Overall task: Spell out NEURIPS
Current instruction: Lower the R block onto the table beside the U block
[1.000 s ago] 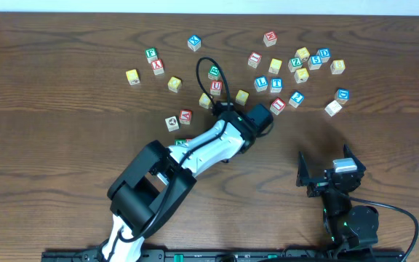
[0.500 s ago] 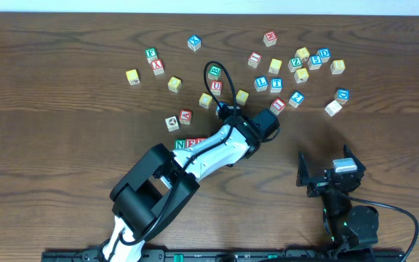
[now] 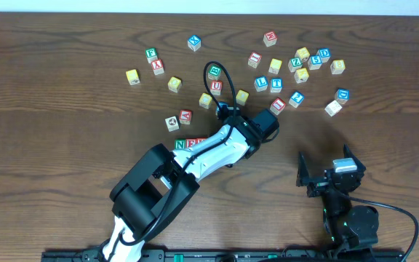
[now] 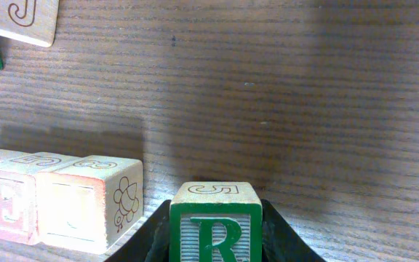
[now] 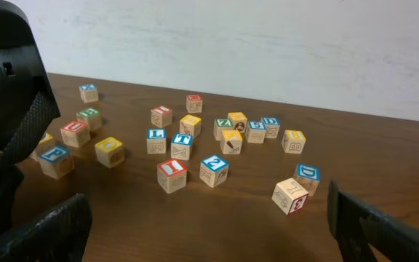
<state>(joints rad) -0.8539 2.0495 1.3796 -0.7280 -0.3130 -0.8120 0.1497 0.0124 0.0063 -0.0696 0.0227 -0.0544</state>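
My left gripper (image 4: 215, 251) is shut on the green R cube (image 4: 215, 218) and holds it just right of a short row of cubes. The row's red E cube (image 4: 4, 207) stands next to a cube with a flower on its side (image 4: 86, 204). In the overhead view the green N cube (image 3: 180, 145) and the red E cube (image 3: 192, 143) show at the row's left end. The rest of the row and the left gripper's jaws are hidden under the left arm (image 3: 217, 145). My right gripper (image 3: 324, 173) is open and empty at the front right. I cannot pick out I, P and S.
Many loose letter cubes lie scattered across the back of the table, among them a red U (image 3: 216, 86), a blue T (image 5: 182, 144) and a red-faced cube (image 5: 171, 175). Two cubes (image 3: 178, 119) sit just behind the row. A black cable (image 3: 211, 67) loops over cubes behind the left arm.
The left arm has shifted a little to the right and toward the front, uncovering the N and E cubes of the row. The right arm has not moved.
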